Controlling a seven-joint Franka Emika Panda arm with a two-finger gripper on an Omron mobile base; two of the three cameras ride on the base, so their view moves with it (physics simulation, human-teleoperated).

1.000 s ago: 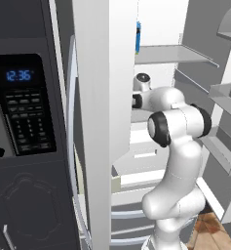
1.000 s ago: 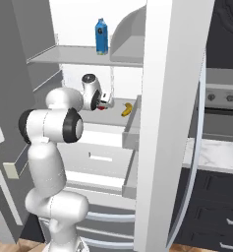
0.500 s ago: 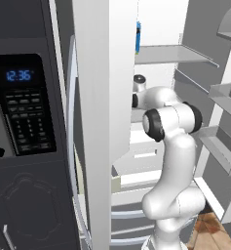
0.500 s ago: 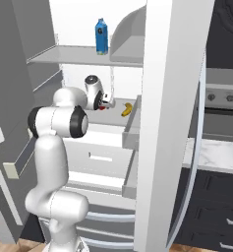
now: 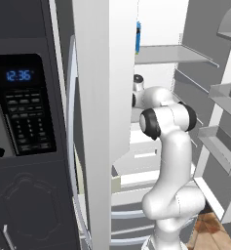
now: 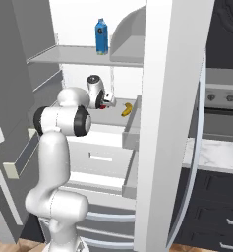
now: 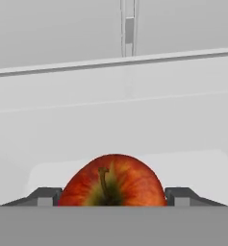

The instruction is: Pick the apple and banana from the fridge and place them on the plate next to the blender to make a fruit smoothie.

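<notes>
The fridge (image 6: 83, 55) stands open in front of me. On its middle shelf lies the red apple (image 6: 103, 105), with the yellow banana (image 6: 127, 109) a little to its right near the shelf's front edge. My gripper (image 6: 106, 102) reaches in over that shelf. In the hand view the apple (image 7: 113, 180) sits stem-up between the two dark fingertips (image 7: 48, 196), which press against its flanks, so the gripper (image 7: 114, 197) is shut on it. The apple still rests on the shelf. The plate and the blender are out of view.
A blue bottle (image 6: 102, 36) stands on the upper shelf. White drawers (image 6: 101, 156) lie under the fruit shelf. A black microwave (image 5: 22, 105) sits left of the fridge door (image 5: 105, 97). Right of the fridge are a stove (image 6: 221, 96) and a marble counter (image 6: 216, 155).
The arm's elbow has swung a little higher and closer in. The fingers have come in from wide open onto the apple's sides. The banana has not moved.
</notes>
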